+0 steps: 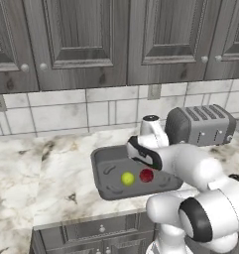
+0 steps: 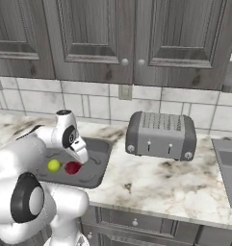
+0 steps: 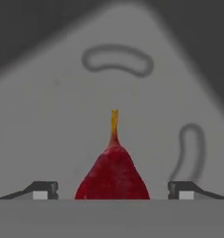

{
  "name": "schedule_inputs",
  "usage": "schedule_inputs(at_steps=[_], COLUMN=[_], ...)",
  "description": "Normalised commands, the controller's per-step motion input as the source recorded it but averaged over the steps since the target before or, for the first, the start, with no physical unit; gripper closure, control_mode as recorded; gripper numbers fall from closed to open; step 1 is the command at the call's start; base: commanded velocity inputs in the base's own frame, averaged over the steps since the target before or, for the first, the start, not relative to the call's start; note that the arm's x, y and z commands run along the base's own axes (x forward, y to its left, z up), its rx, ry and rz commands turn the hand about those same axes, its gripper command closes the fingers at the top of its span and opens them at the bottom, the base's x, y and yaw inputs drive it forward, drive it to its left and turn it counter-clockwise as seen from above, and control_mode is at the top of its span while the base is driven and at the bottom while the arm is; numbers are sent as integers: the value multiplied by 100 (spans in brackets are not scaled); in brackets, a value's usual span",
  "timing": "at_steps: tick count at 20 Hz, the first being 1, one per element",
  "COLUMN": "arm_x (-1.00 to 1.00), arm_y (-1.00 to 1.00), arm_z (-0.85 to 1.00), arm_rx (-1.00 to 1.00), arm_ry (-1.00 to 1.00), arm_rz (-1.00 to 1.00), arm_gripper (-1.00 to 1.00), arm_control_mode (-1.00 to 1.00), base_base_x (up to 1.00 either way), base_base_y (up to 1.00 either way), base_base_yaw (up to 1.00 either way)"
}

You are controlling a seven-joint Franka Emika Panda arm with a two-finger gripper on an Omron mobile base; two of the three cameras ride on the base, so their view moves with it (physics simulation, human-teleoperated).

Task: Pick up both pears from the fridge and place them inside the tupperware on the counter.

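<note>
Now, gripper [image 3: 113, 195]: jaws spread wide, holding nothing, apparently having let go.
Red pear [image 3: 113, 174]: directly below the gripper, between the fingertips and clear of both, stem pointing away.
Yellow-green pear [image 1: 127, 178]: just beside the red one.
Tupperware [image 1: 103, 158]: under the gripper on the counter [image 1: 51, 173], holding both pears.

Tabletop [image 1: 41, 173]: light marbled stone w/ brownish veins, over dark grey cabinets. Directly on it: dark-grey tupperware [image 1: 102, 163] near front edge, and silver-grey toaster [image 2: 161, 134] toward the wall, beside it.
</note>
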Motion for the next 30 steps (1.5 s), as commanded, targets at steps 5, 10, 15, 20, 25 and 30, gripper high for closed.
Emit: schedule_inputs(at_steps=[5,10,15,20,25,30], arm_x=[-51,-51,-34,-47,-52,-62], arm_y=[-1,-6,-5,-1,0,0], arm_z=[2,35,60,46,55,48], arm_rx=[0,0,0,0,0,0], arm_ry=[-35,-33,-14,0,-1,-6], arm_rz=[-9,-17,-13,-3,0,0], arm_gripper=[-100,-100,-100,-100,-100,-100], arm_control_mode=[-100,-100,-100,-100,-100,-100], base_base_x=[0,0,0,0,0,0], base_base_y=[0,0,0,0,0,0], base_base_yaw=[0,0,0,0,0,0])
